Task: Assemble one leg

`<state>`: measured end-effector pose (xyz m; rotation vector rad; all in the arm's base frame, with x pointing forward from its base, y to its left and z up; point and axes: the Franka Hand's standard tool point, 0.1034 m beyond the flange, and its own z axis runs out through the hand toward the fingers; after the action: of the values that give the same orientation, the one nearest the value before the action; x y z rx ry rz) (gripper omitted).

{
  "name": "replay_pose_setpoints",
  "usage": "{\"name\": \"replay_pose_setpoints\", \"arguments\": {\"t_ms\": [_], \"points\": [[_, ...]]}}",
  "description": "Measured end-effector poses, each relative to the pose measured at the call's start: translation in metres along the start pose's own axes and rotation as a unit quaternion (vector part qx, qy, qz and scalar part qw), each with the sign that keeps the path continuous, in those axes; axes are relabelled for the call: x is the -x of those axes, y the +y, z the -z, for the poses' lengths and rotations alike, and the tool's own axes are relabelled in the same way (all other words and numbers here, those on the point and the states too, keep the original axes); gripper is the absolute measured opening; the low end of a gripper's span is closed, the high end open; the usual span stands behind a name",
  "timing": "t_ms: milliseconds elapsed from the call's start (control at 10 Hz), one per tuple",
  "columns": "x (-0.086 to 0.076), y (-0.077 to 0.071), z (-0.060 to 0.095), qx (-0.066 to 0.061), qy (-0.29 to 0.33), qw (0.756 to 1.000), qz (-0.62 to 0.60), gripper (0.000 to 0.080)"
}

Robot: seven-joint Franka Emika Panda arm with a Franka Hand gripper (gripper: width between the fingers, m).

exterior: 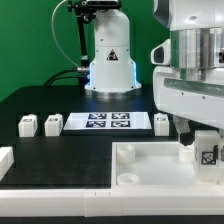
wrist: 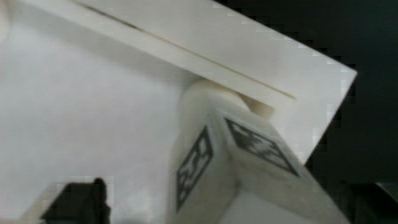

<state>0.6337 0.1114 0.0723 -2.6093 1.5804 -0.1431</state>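
Gripper [exterior: 197,146] sits low at the exterior view's right, down over the white tray [exterior: 120,185]. I see one leg [exterior: 207,152] at its tips, upright, with its tag facing the camera. In my wrist view the leg [wrist: 235,160] shows two tagged faces, and its far end meets the tray's [wrist: 107,110] raised rim. One dark finger [wrist: 75,200] shows a little apart from the leg, so the gripper merely straddles it. Three spare legs [exterior: 52,123] stand on the black table [exterior: 70,150], two on one side of the marker board [exterior: 108,122] and one on the other.
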Motion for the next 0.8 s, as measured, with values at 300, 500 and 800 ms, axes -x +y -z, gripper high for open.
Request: {"name": "replay_pose_setpoints", "arguments": {"t_ms": [300,500,800], "points": [[0.0008,-0.0002,-0.0002,0.0,0.0,0.992,0.13,0.0649],[0.0052,-0.0039,0.0008,0.011,0.005,0.919,0.394,0.0649],[0.0072,-0.0035,0.0,0.011,0.001,0.919,0.394,0.0531]]}}
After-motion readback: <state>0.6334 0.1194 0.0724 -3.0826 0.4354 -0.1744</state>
